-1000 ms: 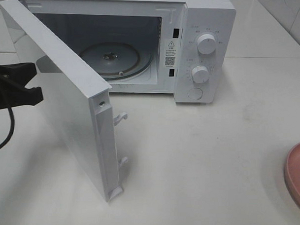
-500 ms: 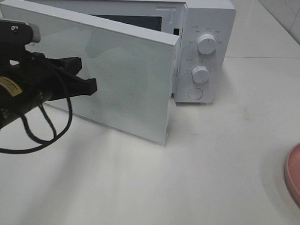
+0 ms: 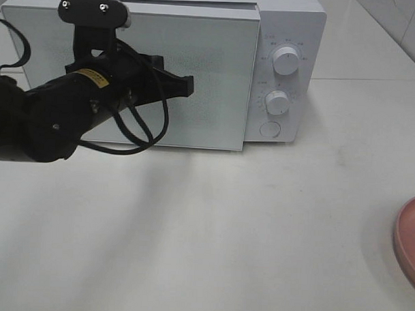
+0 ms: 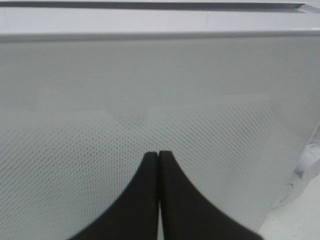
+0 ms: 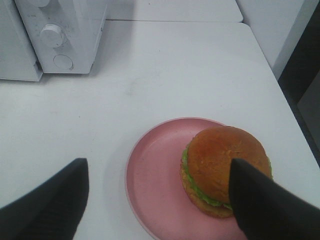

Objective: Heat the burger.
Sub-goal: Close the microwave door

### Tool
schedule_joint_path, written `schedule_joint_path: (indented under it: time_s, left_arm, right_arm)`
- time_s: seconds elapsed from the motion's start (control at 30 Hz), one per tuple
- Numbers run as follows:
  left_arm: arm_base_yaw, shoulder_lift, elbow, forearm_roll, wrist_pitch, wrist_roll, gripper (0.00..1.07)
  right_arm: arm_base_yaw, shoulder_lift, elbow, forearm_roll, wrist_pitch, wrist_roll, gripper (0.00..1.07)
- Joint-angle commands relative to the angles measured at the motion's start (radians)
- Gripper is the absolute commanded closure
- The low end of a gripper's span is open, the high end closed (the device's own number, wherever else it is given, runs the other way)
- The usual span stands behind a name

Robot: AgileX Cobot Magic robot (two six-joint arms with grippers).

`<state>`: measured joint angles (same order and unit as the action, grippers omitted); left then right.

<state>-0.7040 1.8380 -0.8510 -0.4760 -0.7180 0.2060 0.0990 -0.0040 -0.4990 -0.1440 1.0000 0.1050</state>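
I have my left gripper [image 3: 185, 85] pressed flat against the front of the microwave door [image 3: 211, 60], its two black fingers [image 4: 150, 200] pinched together with nothing between them. From the high camera the door looks shut, or within a hair of it, flush with the control panel where the two knobs [image 3: 286, 61] sit just off to the side of my fingertips.

The burger [image 5: 225, 170] is not in there. In my right wrist view it sits on the pink plate [image 5: 155, 185], directly under my right gripper [image 5: 160, 200], whose jaws stand wide apart, one finger over bare table [image 5: 165, 75] beside the plate and the other overlapping the bun's edge in the picture. I hold nothing on that side, and I can't tell whether that finger touches the bun or merely hangs above it. The microwave [image 5: 55, 35] is well ahead of that gripper, across open table.

So as I judge it, the heating is done: the burger is back out on the plate, and pushing the emptied microwave's door shut is the last step.
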Motion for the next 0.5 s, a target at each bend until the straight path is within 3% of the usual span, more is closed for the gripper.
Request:
schedule_joint_path:
  time_s: [0.03,0.33,0.5]
  left_arm:
    - [-0.006,0.043,-0.09,-0.049,0.052,0.047,1.07]
    - [-0.006,0.109,-0.207,-0.081,0.079,0.06,1.07]
    - [-0.001,0.146,-0.281,-0.108,0.121,0.107,1.07]
  right_arm:
    - [-0.007,-0.029,0.002,0.002,-0.004,-0.006,0.32]
    - [-0.007,-0.029,0.002,0.003,-0.004,-0.01,0.32]
    - [-0.007,-0.029,0.002,0.003,-0.004,-0.01,0.32]
